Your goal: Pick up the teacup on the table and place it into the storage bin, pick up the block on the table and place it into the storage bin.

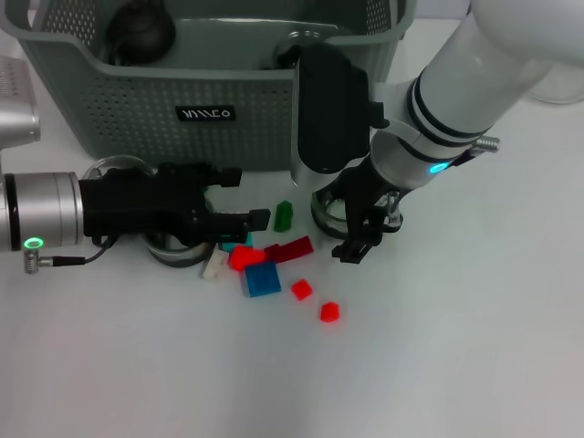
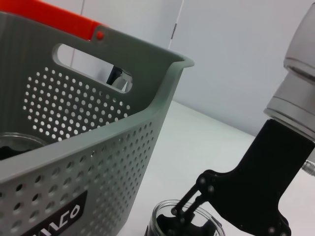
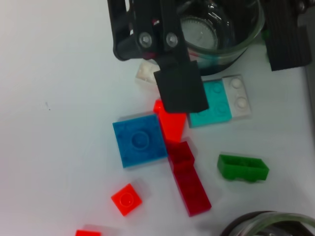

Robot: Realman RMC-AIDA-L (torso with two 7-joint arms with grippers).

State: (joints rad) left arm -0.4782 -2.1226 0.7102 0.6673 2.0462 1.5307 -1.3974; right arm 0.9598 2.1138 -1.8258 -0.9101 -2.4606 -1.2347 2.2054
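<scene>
The grey-green storage bin (image 1: 137, 109) stands at the back, and its perforated wall fills the left half of the left wrist view (image 2: 98, 162). One glass teacup (image 1: 327, 212) stands on the table before the bin. My right gripper (image 1: 372, 233) is open at its rim, one finger reaching into the cup (image 2: 170, 223). A second glass cup (image 1: 173, 248) lies under my open left gripper (image 1: 242, 196), whose fingers (image 3: 179, 91) straddle it (image 3: 216, 29). Blocks lie between the arms: blue (image 1: 262, 279), red (image 1: 245, 257), dark red (image 1: 292, 248) and green (image 1: 283, 215).
Two small red blocks (image 1: 301, 289) (image 1: 329, 312), a teal block (image 3: 211, 101) and a white block (image 1: 214, 265) lie in the same cluster. A dark round object (image 1: 137, 32) and a glass item (image 1: 301, 41) are inside the bin.
</scene>
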